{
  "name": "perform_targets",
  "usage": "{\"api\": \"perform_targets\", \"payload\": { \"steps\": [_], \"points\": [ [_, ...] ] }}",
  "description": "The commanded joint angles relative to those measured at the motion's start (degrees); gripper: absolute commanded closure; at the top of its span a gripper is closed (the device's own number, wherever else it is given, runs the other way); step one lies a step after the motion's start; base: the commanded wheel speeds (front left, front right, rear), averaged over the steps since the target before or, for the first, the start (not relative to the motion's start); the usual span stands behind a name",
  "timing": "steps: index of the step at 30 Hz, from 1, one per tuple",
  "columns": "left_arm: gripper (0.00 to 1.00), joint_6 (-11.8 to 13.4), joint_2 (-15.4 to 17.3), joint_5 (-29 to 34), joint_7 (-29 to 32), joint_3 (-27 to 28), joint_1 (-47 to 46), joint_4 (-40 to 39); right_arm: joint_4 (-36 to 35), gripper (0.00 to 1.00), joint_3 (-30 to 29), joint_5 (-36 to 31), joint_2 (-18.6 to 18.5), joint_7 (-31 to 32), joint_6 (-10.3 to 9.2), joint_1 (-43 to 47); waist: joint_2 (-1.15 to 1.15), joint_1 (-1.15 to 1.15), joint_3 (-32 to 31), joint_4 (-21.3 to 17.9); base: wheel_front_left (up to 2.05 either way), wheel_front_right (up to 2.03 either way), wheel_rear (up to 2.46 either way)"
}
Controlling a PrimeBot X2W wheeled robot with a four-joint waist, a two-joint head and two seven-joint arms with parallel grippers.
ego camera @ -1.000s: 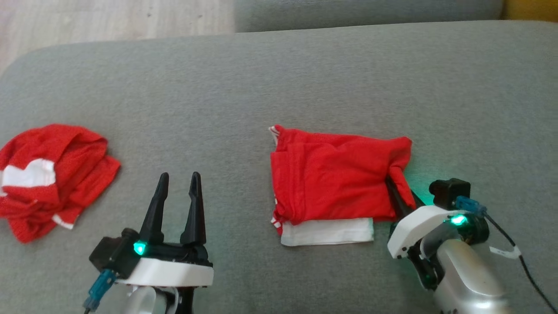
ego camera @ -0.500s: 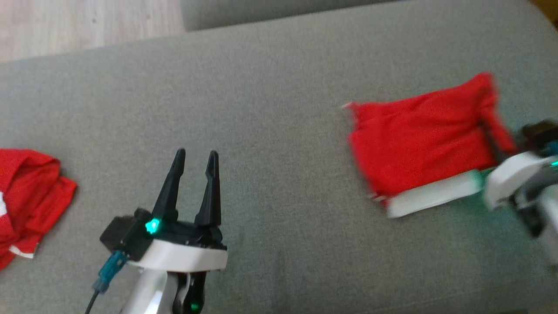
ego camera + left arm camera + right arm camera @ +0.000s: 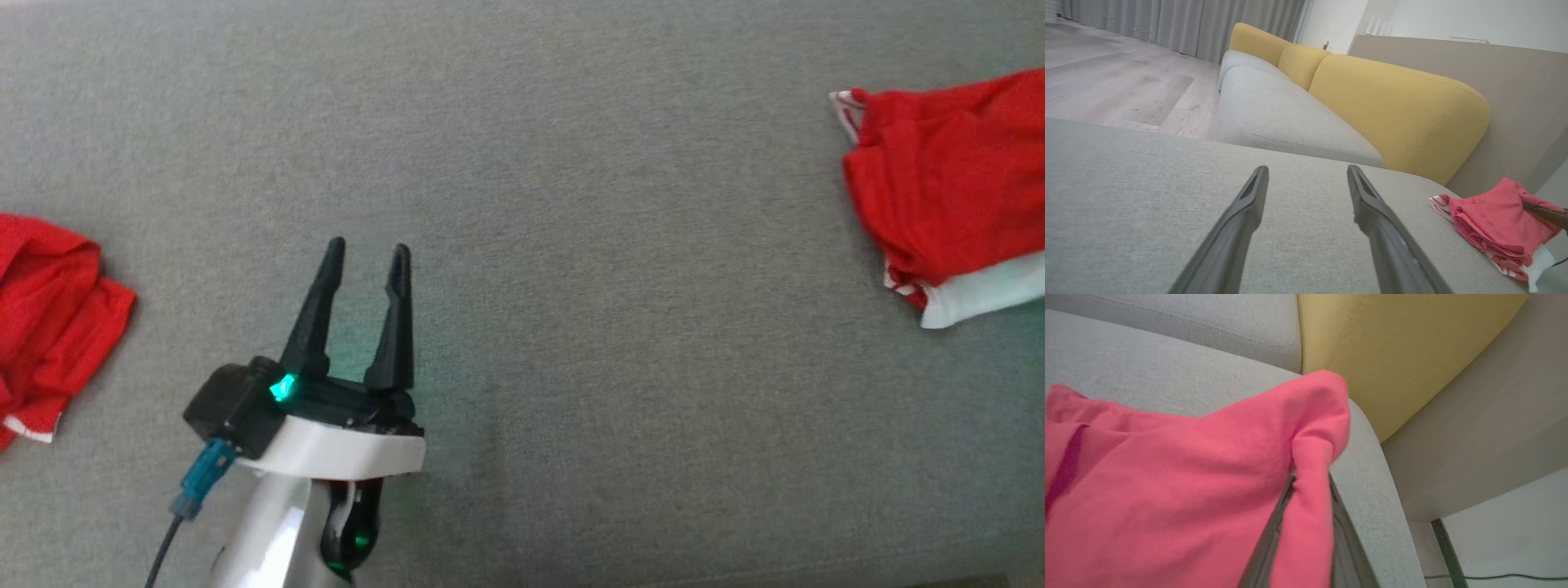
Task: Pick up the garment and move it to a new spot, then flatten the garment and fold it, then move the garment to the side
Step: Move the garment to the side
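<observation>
The folded red garment with a white band lies on the grey sofa cushion at the head view's right edge. In the right wrist view my right gripper is shut on a pinched fold of the garment, which drapes over its dark fingers. The left wrist view shows the garment at the cushion's far right with a dark finger of the right gripper in it. My left gripper stands open over bare cushion, holding nothing; its gap frames bare cushion.
A second, crumpled red garment lies at the head view's left edge. Yellow backrest cushions and another grey seat stand beyond. The cushion's rounded right edge drops off beside the held garment, with floor below.
The head camera has swung. The right gripper has dragged the folded garment to the right, away from the crumpled one, and has left the head view. The left gripper stays open.
</observation>
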Motion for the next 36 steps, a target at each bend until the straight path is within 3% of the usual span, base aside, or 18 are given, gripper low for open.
{"api": "perform_targets", "payload": {
  "steps": [1, 16, 17, 18, 27, 36],
  "points": [
    [0.0, -0.32, 0.21, 0.45, -0.36, 2.32, -1.3, -1.91, 0.93, 1.0, 0.03, 0.0, -2.69, -1.19, 0.37, 0.09, 0.0, -0.01, 0.46, 0.41, 0.0, 0.0, 0.0],
    [0.0, -0.32, 0.25, 0.47, -0.36, 2.26, -0.36, -1.18, 7.63, 1.0, -0.43, -1.08, -2.8, -4.8, 0.37, -2.76, 0.0, -0.01, -0.92, -0.99, 0.0, 0.0, 0.0],
    [0.0, -0.32, 0.25, 0.46, -0.36, 2.26, -0.27, -1.14, 7.88, 0.57, -0.59, -1.16, -2.76, -5.03, 0.37, -2.96, 0.0, -0.01, -1.02, -1.01, 0.0, 0.0, 0.0],
    [0.0, -0.32, 0.28, 0.44, -0.36, 2.29, -0.21, -1.1, 8.15, 0.0, -0.77, -1.24, -2.68, -5.22, 0.37, -3.13, 0.0, -0.01, -1.09, -1.01, 0.0, 0.0, 0.0],
    [0.0, -0.32, 0.27, -0.05, -0.36, 3.51, 0.23, -0.71, 7.67, 0.0, -1.73, -0.65, 0.55, -6.39, 0.37, -3.65, 0.0, -0.01, -3.55, -0.64, 0.0, 0.0, 0.0],
    [0.0, -0.32, 0.09, -1.0, -0.36, 5.34, 2.73, -0.88, -4.95, 0.0, -0.75, 1.13, 10.94, -7.07, 0.37, 2.0, 0.0, -0.01, -10.29, 0.35, 0.0, 0.0, 0.0]
  ]
}}
